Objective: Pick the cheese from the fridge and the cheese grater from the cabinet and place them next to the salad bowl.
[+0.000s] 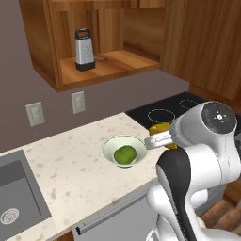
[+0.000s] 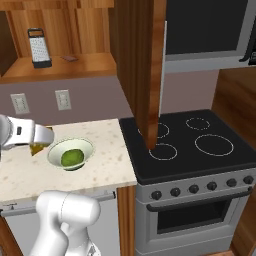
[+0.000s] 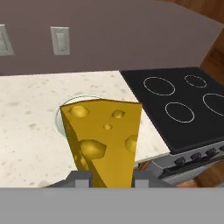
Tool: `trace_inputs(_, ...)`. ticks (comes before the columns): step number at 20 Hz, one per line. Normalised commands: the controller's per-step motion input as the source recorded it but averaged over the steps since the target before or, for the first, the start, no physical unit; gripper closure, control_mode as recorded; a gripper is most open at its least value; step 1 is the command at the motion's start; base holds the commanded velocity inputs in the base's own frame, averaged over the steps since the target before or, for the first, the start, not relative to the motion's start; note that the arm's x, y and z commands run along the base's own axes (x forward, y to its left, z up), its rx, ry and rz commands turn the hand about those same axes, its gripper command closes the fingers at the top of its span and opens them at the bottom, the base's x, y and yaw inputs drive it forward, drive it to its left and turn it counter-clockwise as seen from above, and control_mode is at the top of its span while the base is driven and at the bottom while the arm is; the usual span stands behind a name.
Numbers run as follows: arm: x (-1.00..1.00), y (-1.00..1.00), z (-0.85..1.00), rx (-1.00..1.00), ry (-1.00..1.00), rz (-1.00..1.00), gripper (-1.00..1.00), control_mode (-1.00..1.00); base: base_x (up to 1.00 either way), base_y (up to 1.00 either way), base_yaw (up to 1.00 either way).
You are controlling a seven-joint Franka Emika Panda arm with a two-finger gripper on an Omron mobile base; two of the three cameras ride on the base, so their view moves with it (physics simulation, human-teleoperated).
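Note:
My gripper [image 3: 111,178] is shut on the cheese [image 3: 104,138], a yellow-orange wedge with holes that stands upright between the fingers. In the left base view the gripper [image 1: 158,137] holds the cheese [image 1: 160,127] just right of the salad bowl [image 1: 109,145], above the counter's edge by the stove. In the right base view the gripper [image 2: 43,138] and the cheese [image 2: 36,148] hang at the left of the salad bowl [image 2: 86,145]. The cheese grater [image 1: 84,49] stands upright on the shelf of the open cabinet [image 1: 113,66]; it also shows as the cheese grater [image 2: 38,47]. The fridge is out of view.
A green round item [image 1: 125,154] lies in the bowl. The black stove [image 2: 195,145] adjoins the counter on the right. A steel sink [image 1: 16,188] is set in the counter's left end. Two wall outlets [image 1: 78,101] sit under the cabinet. An open cabinet door [image 2: 150,75] hangs over the stove's edge.

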Motion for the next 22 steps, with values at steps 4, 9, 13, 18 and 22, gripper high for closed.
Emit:
trace_inputs(4,0.17,0.02,-0.53,-0.01,0.15,0.00,1.00,-1.00,0.00,0.00,0.00)
trace_inputs(9,0.18,0.00,-0.37,-0.02,0.03,0.06,1.00,-1.00,0.00,0.00,0.00)
trace_inputs(13,0.09,-0.08,-0.58,-0.12,-0.10,0.10,1.00,-1.00,0.00,0.00,0.00)
trace_inputs(18,0.02,-0.18,-0.73,-0.22,-0.25,0.07,1.00,-1.00,0.00,0.00,0.00)
trace_inputs(22,0.22,-0.44,-0.52,-0.08,-0.11,0.05,1.00,-1.00,0.00,0.00,0.00)
